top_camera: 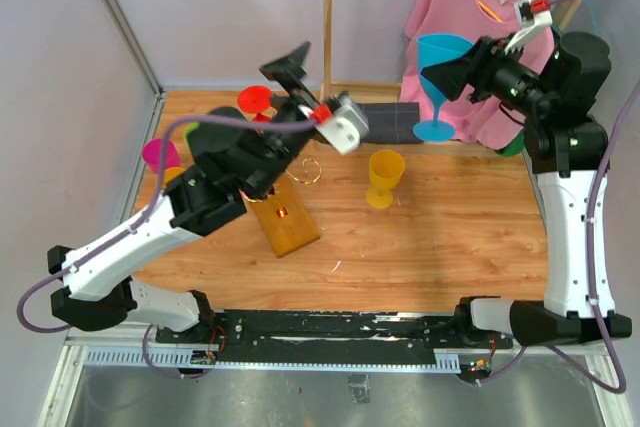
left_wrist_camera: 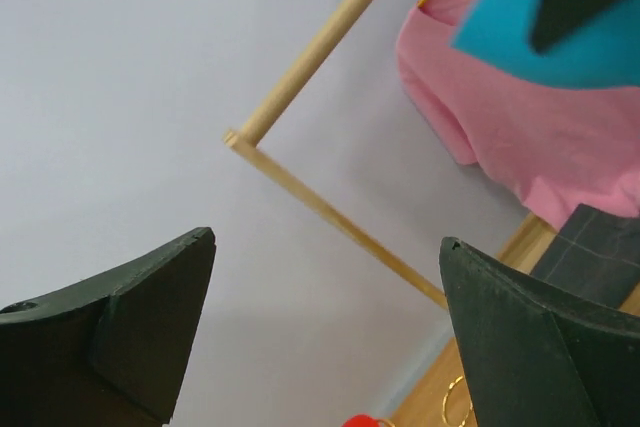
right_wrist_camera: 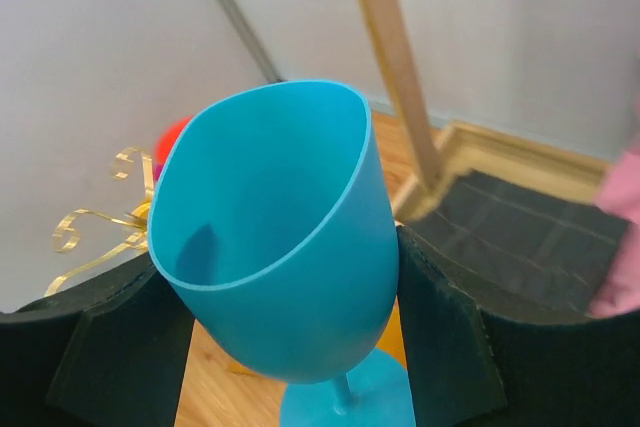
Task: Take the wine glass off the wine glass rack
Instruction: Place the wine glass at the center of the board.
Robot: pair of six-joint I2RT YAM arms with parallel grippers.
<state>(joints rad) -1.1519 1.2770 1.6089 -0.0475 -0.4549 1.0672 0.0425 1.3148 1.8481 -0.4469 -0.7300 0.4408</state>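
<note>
We see the blue wine glass (top_camera: 441, 72) held up in the air at the far right of the table, bowl squeezed between the right gripper (top_camera: 447, 75) fingers, its foot hanging free below. It is well apart from the gold wire rack (top_camera: 306, 171), whose wooden base (top_camera: 283, 222) lies left of the table's middle, mostly in plain view beside the left arm. The left gripper (top_camera: 292, 65) is raised with its jaws spread wide and nothing between them.

We judge the glass is already off the rack, so the step in hand is setting it down: we should keep it upright, lower it onto bare wood clear of the yellow glass (top_camera: 384, 178), and let go only once the foot rests flat.

The rack's post and most of its curls are hidden, and the red glass (top_camera: 255, 101) and magenta glass (top_camera: 160, 155) are partly cut off
</note>
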